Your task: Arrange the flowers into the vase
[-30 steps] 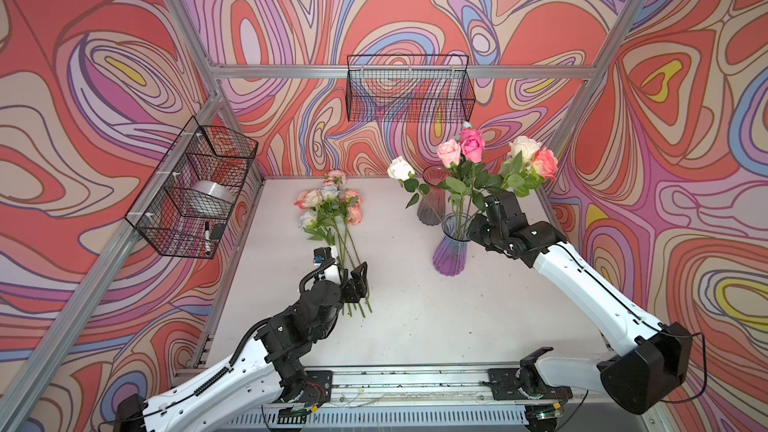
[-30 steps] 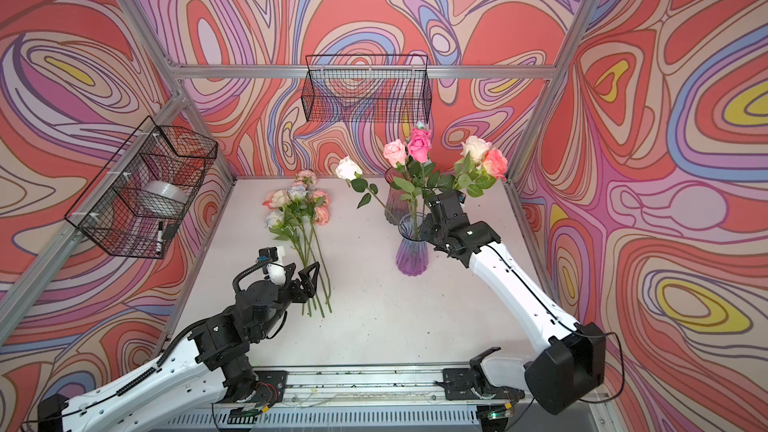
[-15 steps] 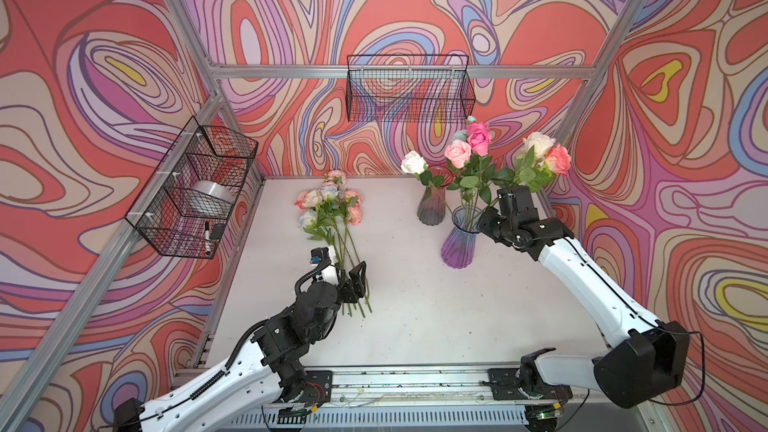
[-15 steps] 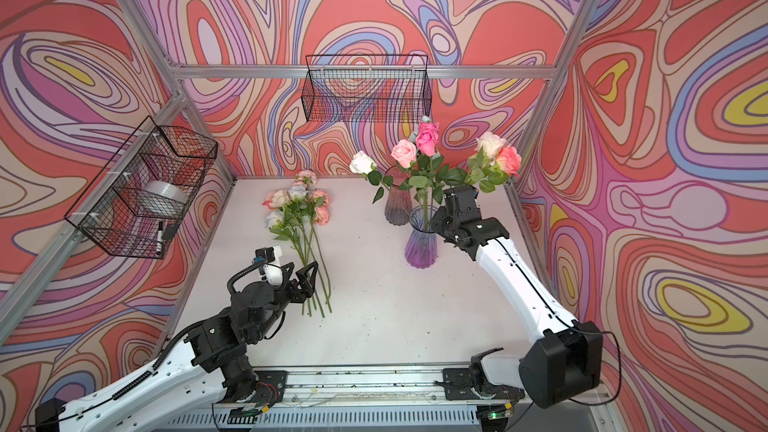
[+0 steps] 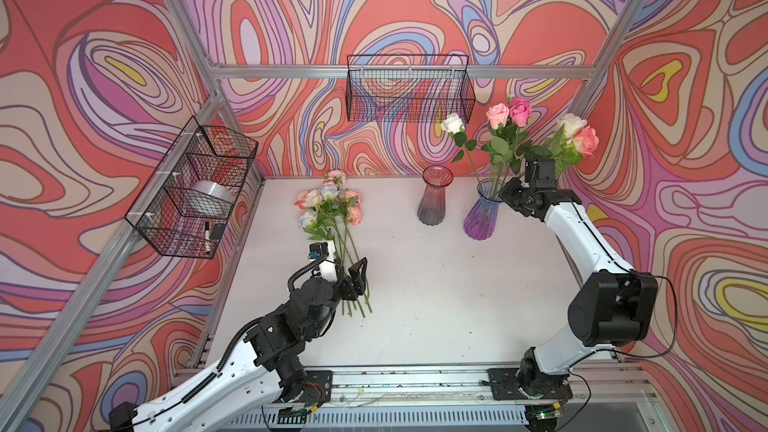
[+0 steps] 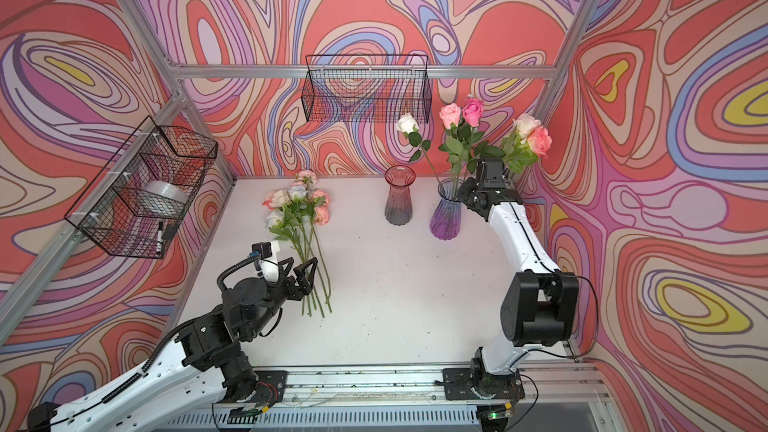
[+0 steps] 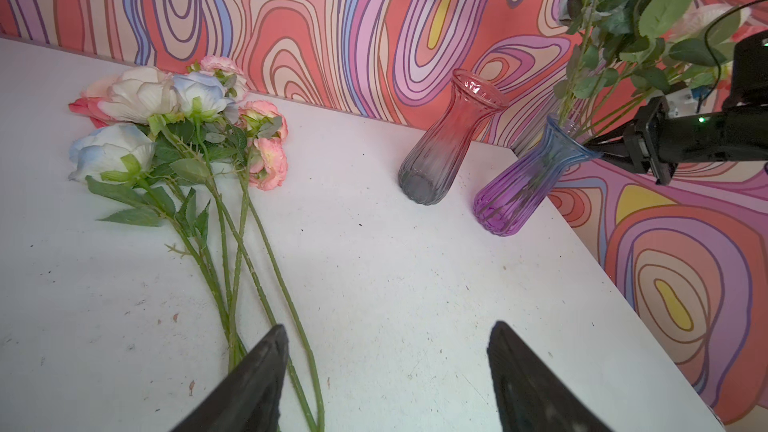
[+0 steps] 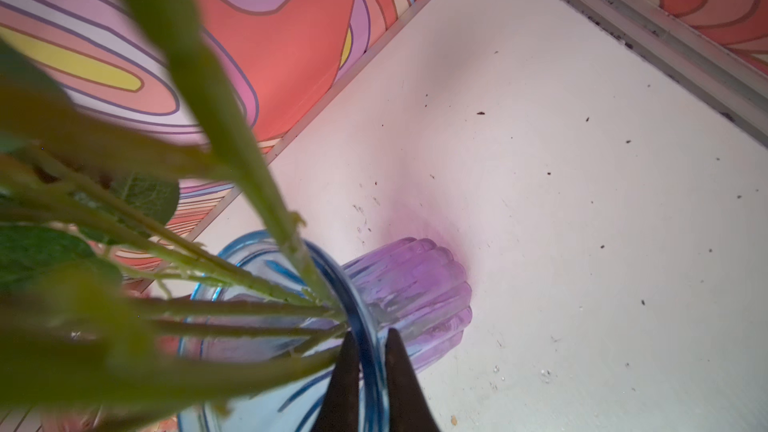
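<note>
My right tool (image 8: 371, 336) pinches the lip of the blue-to-purple ribbed glass vase (image 5: 481, 218), one finger inside the rim and one outside. That is probably why the vase seems to lean toward that arm rather than stand square on the white table (image 5: 436, 317), and I read the pinch as a way to steady or position it near the back right corner. The long-stemmed pink, white and coral roses (image 5: 509, 139) in it fan out because only the narrow neck gathers them. My left tool (image 7: 389, 326) is spread wide with nothing between its fingers. It sits over the bare stem ends of the loose bunch of pink, white and pale blue flowers (image 5: 330, 209) lying flat on the table (stems are the sensible place to grip, since blooms crush). The pink-to-grey ribbed glass vase (image 5: 434, 197) stands empty between the bunch and the held vase.
</note>
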### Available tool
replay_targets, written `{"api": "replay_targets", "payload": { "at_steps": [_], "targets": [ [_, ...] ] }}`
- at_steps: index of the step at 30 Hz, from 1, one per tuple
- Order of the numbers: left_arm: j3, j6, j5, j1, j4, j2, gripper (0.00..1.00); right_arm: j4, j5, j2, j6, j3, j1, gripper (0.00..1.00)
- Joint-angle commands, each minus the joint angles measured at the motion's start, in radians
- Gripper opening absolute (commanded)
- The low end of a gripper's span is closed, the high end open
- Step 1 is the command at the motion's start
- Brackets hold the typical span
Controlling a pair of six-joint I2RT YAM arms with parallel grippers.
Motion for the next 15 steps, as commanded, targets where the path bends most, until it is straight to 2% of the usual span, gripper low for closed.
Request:
{"api": "replay_targets", "payload": {
  "at_steps": [1, 8, 11, 15],
  "targets": [
    [0.031, 0.014, 0.015, 0.002, -0.047, -0.013, 0.76, -0.048, 0.005, 0.081, -0.035, 0.062, -0.008, 0.0],
    [0.047, 0.031, 0.024, 0.002, -0.078, -0.028, 0.76, -0.101, 0.005, 0.149, -0.046, 0.157, -0.011, 0.0],
    [0.053, 0.04, 0.028, 0.001, -0.084, -0.028, 0.77, -0.105, -0.002, 0.142, -0.05, 0.165, -0.011, 0.23],
    [0.074, 0.052, 0.035, 0.002, -0.089, -0.012, 0.79, -0.113, -0.014, 0.122, -0.053, 0.176, -0.011, 0.32]
  ]
}}
